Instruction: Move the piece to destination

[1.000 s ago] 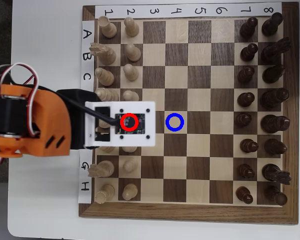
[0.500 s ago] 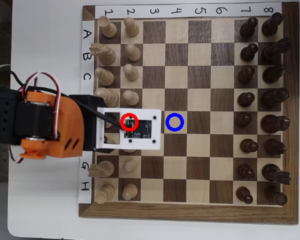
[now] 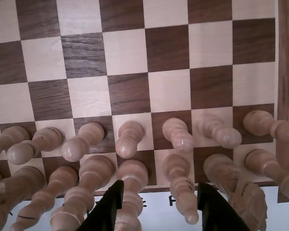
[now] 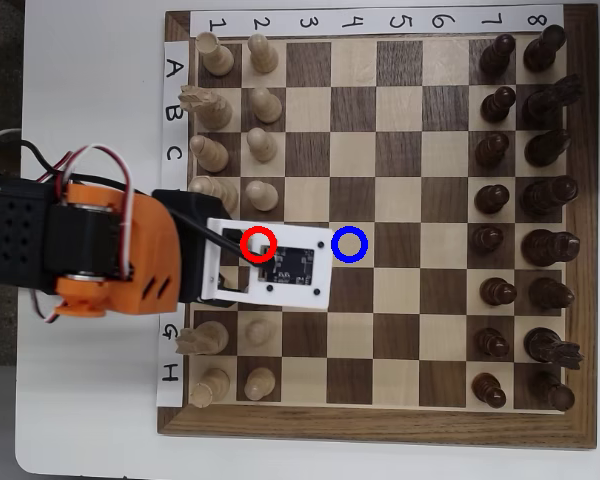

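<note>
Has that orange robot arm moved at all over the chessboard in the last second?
Yes. In the overhead view the orange arm has slid right, toward the dark pieces: its white plate now nearly reaches the blue ring, which has stayed put.

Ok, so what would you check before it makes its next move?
1. End effector open: ok, fingers apart, holding nothing.
2. Pawn gripped: not ok; the pale pawns in the wrist view all stand on the board.
3. Blue-ringed square free: ok.
4. Squares between pawn row and that square free: ok.
5. Pawn at the red ring seen from overhead: cannot tell, the white plate covers it.
</note>
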Robot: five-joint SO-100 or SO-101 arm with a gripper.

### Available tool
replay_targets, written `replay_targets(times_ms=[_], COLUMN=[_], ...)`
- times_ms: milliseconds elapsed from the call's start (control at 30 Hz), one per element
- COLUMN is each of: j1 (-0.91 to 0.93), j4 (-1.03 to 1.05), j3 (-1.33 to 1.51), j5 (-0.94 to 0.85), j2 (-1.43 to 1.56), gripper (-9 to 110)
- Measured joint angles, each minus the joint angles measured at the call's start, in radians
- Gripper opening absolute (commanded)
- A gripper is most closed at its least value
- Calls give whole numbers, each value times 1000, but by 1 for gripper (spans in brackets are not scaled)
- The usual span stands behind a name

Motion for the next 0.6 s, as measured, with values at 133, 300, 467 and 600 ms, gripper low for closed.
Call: replay_targets(times_ms=[133, 300, 467, 600], j1=[0, -12, -41, -67], j4=[0, -31, -54, -69], j3=[21, 77, 89, 89], j5=[12, 14, 14, 14], j2=[-12, -28, -31, -31], gripper=[21, 22, 22, 22])
